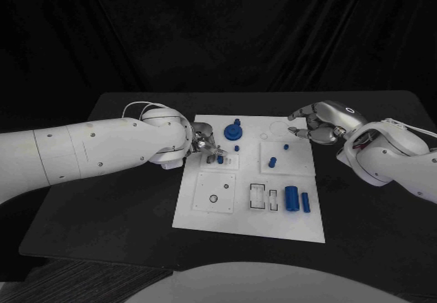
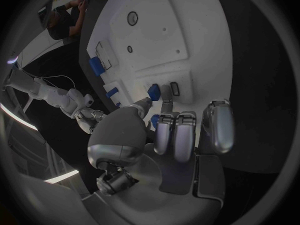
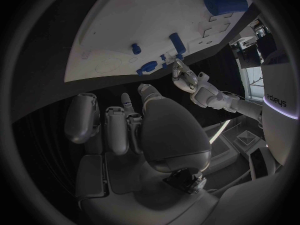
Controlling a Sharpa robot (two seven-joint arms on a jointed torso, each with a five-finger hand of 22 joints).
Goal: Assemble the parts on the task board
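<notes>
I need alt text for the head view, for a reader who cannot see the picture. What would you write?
A white task board lies on a black table, with small blue parts on it, among them a round piece near its far edge and a cylinder. The left robot hand reaches over the board's left side; the right robot hand hovers, fingers curled, at its far right corner.

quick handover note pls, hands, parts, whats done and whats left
Left hand: over the task board, fingertips at a small blue part in the small plate there; whether it pinches it I cannot tell.
Right hand: above the board's far right corner, fingers curled, nothing in it.
Parts: blue gear far middle, peg on the right plate, big cylinder and small cylinder lying near right.
Done: unclear. Left: cylinders not seated; rectangular slots open.
</notes>
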